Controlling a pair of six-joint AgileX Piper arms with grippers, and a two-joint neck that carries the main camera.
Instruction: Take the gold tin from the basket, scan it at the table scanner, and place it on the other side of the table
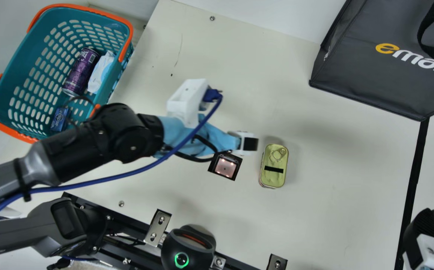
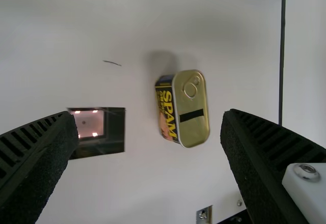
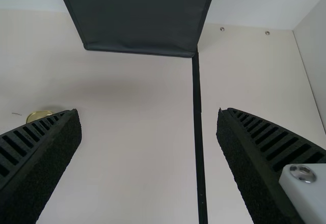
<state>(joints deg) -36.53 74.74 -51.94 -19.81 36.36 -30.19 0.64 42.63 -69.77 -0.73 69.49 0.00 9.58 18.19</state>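
Tin (image 1: 273, 167) on table (image 1: 337, 195), beside scanner (image 1: 225, 167) | Left gripper (image 2: 150, 114), right gripper (image 3: 148, 113): spread, empty | Step, judged: mid-transfer, scan unconfirmed | Next: left gripper likely needs square alignment over tin

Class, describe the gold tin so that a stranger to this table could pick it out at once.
From the black bag on the cream table, look across to the pink-lit scanner window. Just right of it in the main view sits the tin. Unlike that flat square, it is a raised, rounded oblong whose gold lid bears a ring pull and a black strip.
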